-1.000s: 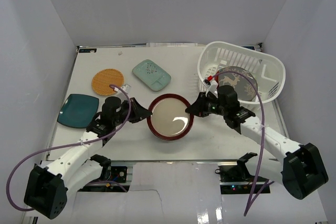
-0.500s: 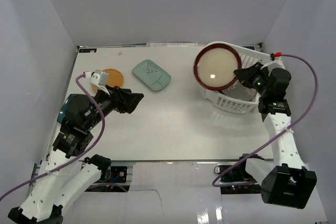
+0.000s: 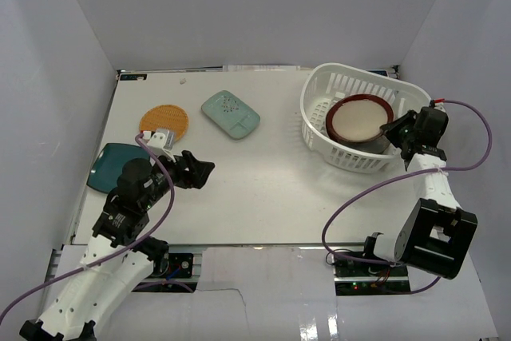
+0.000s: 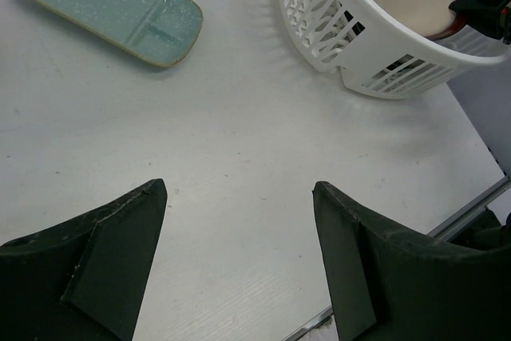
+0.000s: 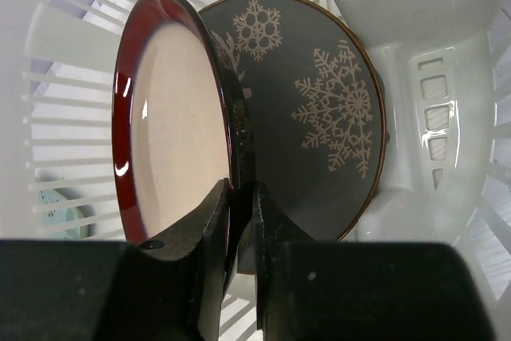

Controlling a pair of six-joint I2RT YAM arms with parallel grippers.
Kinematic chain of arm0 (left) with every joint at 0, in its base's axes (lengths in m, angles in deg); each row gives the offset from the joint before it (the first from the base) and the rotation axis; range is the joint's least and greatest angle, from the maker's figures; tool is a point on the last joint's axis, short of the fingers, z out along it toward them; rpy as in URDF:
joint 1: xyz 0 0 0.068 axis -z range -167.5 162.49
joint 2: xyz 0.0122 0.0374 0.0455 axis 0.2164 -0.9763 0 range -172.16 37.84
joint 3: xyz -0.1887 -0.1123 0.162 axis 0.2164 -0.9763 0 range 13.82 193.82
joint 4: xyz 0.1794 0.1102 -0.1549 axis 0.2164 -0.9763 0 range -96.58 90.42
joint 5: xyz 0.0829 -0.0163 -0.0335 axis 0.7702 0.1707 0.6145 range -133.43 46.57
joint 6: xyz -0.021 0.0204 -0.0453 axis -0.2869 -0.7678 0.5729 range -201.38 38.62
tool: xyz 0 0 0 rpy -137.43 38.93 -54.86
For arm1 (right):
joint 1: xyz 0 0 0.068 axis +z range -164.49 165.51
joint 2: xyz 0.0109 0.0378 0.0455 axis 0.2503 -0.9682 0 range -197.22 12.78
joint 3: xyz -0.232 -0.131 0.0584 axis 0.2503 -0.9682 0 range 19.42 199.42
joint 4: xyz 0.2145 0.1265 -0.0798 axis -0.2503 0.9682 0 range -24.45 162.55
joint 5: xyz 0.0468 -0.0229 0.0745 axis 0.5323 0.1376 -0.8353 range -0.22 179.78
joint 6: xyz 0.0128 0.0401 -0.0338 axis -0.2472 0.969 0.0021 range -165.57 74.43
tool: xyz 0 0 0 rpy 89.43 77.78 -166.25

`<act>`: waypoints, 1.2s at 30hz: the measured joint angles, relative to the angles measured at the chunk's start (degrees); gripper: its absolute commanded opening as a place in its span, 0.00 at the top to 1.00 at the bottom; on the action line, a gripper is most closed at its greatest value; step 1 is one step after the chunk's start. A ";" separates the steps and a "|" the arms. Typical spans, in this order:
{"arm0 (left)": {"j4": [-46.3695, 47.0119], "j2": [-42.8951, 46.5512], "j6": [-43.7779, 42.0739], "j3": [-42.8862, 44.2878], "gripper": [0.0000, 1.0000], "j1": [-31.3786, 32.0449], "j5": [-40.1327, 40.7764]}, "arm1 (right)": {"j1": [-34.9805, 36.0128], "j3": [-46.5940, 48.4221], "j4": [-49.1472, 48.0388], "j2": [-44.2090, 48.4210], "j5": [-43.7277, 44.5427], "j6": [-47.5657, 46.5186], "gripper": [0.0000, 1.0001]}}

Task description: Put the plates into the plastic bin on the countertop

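The red-rimmed cream plate (image 3: 359, 120) lies tilted inside the white plastic bin (image 3: 343, 85) at the back right of the countertop (image 3: 271, 189). It leans over the grey plate (image 5: 319, 109) with white patterns. My right gripper (image 5: 242, 185) reaches in from the bin's right side, its fingers pinching the red rim (image 5: 172, 125). My left gripper (image 3: 204, 172) hovers open and empty over bare countertop at the left (image 4: 239, 188). The orange round plate (image 3: 164, 122), the mint plate (image 3: 230, 113) and the dark teal plate (image 3: 112, 167) lie on the counter.
White walls enclose the countertop on three sides. A purple cable loops from each arm. The dark teal plate sits partly under the left arm near the left edge. The bin's slotted wall (image 4: 375, 45) faces the left gripper from across the counter.
The right arm carried the red-rimmed plate from the counter's middle up and into the bin. The left gripper let go of the plate, opened wide and drew back to the left.
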 measured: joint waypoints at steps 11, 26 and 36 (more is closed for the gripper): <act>0.00 0.76 -0.61 0.00 0.15 0.00 -0.35 | 0.76 0.85 -0.37 -0.07 2.89 -2.75 0.10; 0.00 -0.42 -0.63 0.00 0.15 -0.13 0.42 | 12.17 5.90 7.10 4.61 15.08 -10.23 0.10; 0.00 -0.04 -0.61 0.00 0.15 -0.13 2.27 | 14.36 5.73 7.96 7.52 15.37 -12.00 0.10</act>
